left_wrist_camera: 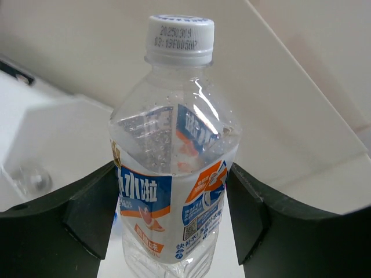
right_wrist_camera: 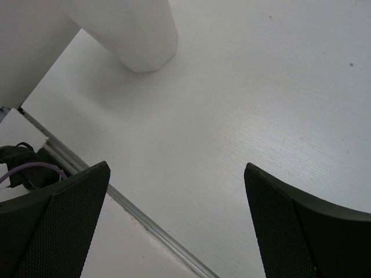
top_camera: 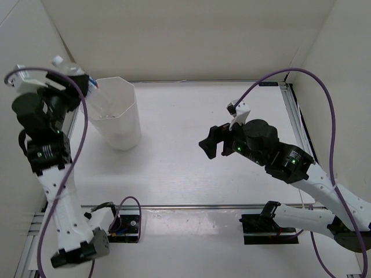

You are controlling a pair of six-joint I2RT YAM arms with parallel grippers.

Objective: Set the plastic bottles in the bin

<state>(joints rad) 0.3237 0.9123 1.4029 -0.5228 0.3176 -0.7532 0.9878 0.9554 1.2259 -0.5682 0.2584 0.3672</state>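
Note:
My left gripper [top_camera: 71, 82] is raised at the far left, opening around a clear plastic bottle [top_camera: 74, 72] with a white cap and a blue, white and orange label. In the left wrist view the bottle [left_wrist_camera: 174, 174] stands cap up between the black fingers [left_wrist_camera: 87, 217]. The tall white octagonal bin [top_camera: 119, 119] stands just right of the bottle and also shows in the left wrist view [left_wrist_camera: 52, 124]. Something clear lies inside the bin [left_wrist_camera: 29, 179]. My right gripper [top_camera: 210, 145] is open and empty over the table's middle right. The right wrist view [right_wrist_camera: 177, 220] shows the bin's base [right_wrist_camera: 139, 35].
An aluminium rail [top_camera: 191, 207] runs along the table's near edge. A black box with cables [top_camera: 124, 225] and the right arm's mount [top_camera: 269, 223] sit in front of it. White enclosure walls stand at the back and sides.

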